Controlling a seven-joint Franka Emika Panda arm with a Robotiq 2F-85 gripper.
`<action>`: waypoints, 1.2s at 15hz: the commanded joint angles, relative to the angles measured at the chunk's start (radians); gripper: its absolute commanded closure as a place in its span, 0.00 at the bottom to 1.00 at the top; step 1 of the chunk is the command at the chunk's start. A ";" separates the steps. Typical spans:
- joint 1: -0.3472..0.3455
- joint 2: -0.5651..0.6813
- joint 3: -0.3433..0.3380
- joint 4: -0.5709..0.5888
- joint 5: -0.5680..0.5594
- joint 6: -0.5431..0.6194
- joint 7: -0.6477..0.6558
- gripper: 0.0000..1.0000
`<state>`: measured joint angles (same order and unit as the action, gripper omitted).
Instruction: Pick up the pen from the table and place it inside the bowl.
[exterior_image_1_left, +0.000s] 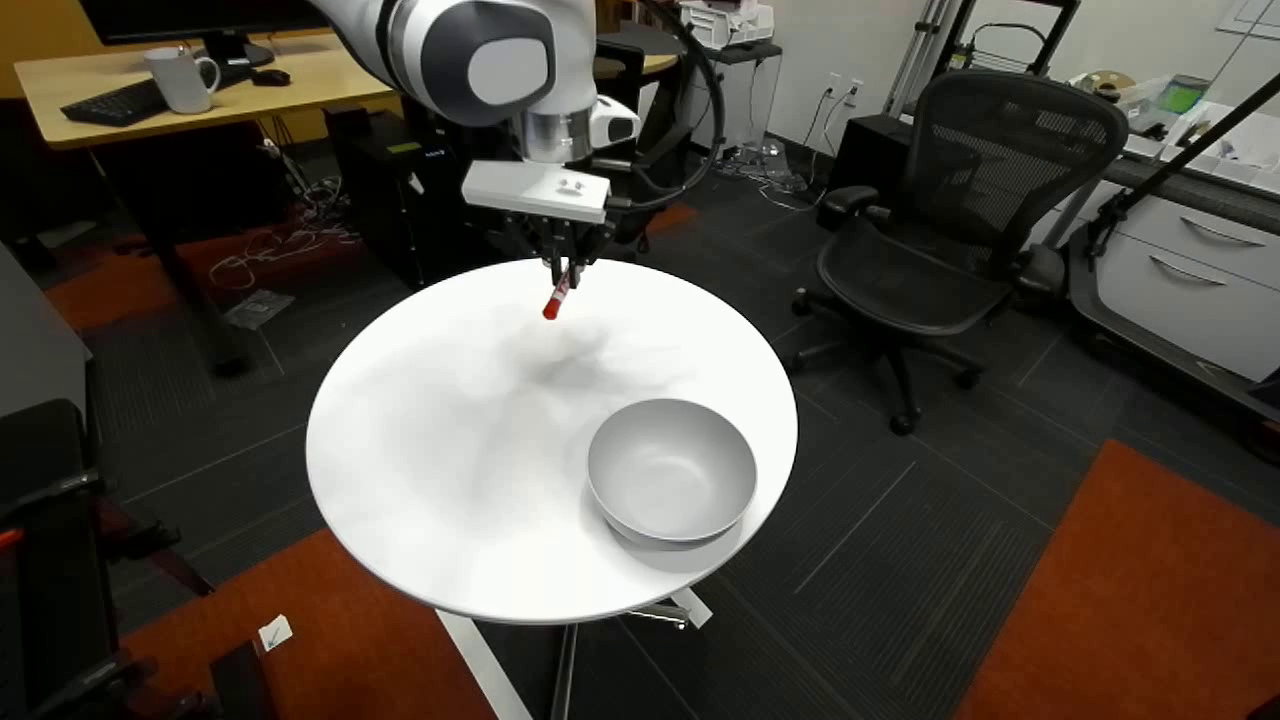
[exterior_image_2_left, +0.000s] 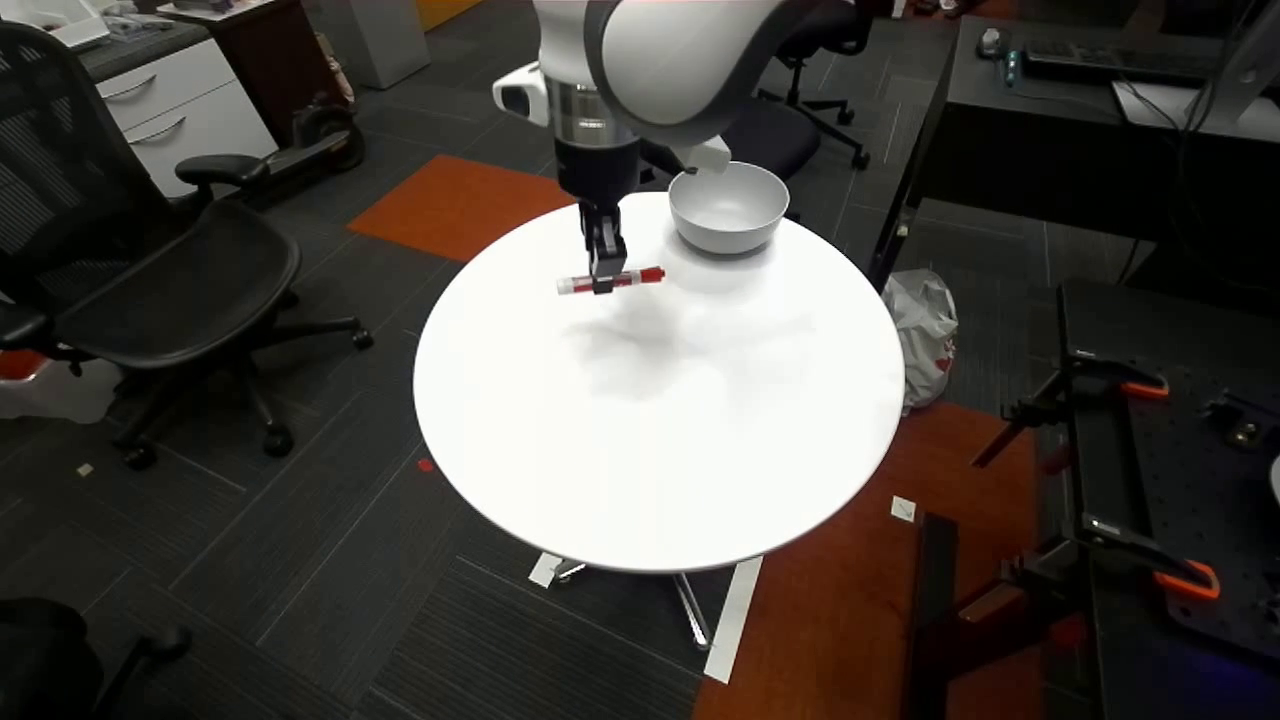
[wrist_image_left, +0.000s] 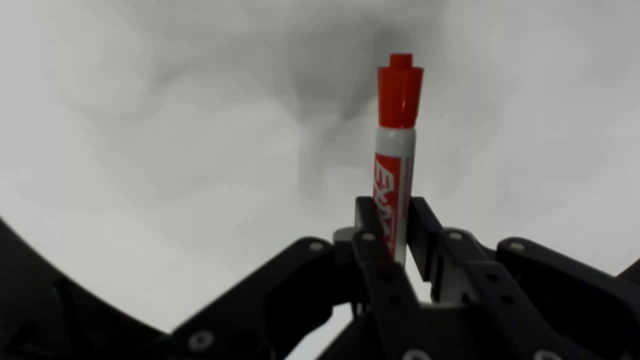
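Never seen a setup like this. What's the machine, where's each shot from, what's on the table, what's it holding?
The machine is one robot arm ending in a gripper, a two-fingered pincer. Two pictures come from cameras standing outside the robot, looking down at the round white table from different places. The third comes from a camera on the wrist, so it looks along the gripper at whatever it holds.

On the table stands a grey bowl, near the edge. The gripper is closed on a red-capped pen, holding it above the table with both ends sticking out. In both exterior views the pen is outside the bowl.
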<state>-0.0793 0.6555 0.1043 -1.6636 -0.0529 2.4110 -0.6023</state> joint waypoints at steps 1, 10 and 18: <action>-0.022 -0.158 -0.037 -0.120 0.000 0.023 0.101 0.95; -0.110 -0.282 -0.152 -0.205 0.033 0.045 0.254 0.95; -0.163 -0.185 -0.205 -0.153 0.051 0.171 0.349 0.95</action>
<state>-0.2404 0.4382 -0.0903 -1.8341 -0.0107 2.5460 -0.3014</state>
